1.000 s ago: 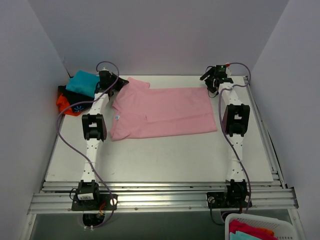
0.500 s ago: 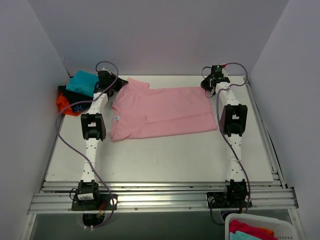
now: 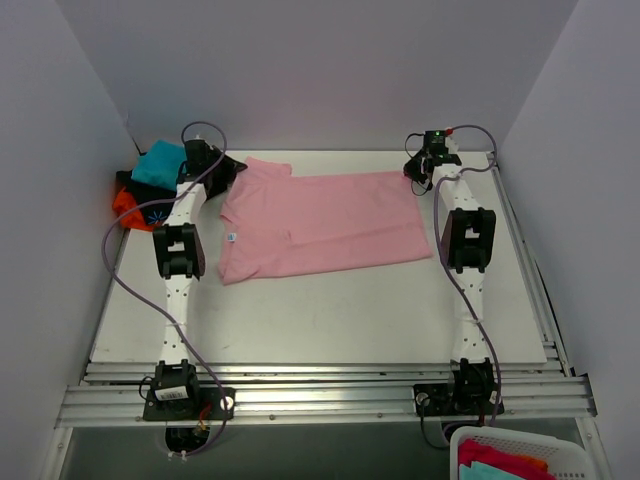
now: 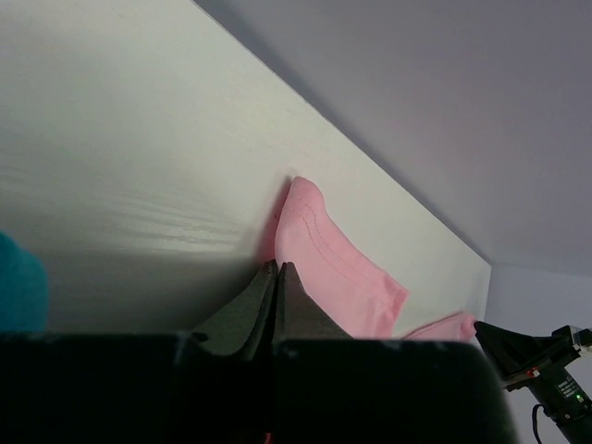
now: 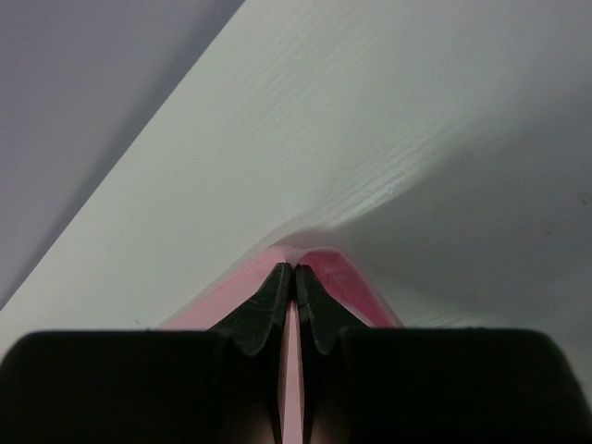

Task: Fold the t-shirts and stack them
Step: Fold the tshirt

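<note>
While pinched at two corners, prone to slip

Pink t-shirt flat across far half of table; left gripper closed on sleeve at 10 o'clock, right gripper closed on hem corner at 2 o'clock. Risk of thin bite slipping, or uneven pull skewing fold.

Shut in by plain pale grey walls on three sides; evenly lit white counter, aluminium rails along near edge.
</note>
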Controlling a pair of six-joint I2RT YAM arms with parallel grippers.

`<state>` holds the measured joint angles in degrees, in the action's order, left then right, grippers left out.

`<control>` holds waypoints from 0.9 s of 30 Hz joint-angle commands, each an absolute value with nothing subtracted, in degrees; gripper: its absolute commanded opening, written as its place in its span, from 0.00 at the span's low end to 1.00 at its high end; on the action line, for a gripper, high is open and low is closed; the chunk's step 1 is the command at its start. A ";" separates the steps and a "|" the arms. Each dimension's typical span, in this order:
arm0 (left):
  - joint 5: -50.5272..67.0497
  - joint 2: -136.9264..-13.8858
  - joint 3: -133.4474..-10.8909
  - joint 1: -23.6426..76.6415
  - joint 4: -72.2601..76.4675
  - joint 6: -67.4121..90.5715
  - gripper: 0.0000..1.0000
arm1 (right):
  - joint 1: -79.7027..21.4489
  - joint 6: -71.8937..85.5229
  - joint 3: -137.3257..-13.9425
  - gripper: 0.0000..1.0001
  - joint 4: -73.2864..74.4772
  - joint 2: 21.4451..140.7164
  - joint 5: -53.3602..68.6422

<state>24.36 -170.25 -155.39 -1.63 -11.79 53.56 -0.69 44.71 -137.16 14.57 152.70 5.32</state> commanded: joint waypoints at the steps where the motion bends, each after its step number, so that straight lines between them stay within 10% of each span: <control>1: 22.94 -164.36 -153.72 -3.34 -16.08 50.63 0.02 | -0.26 43.68 -137.46 0.00 15.03 148.89 4.74; 27: 25.31 -141.78 -142.84 -0.62 -20.65 43.07 0.02 | 1.93 44.30 -126.05 0.00 7.65 134.40 13.01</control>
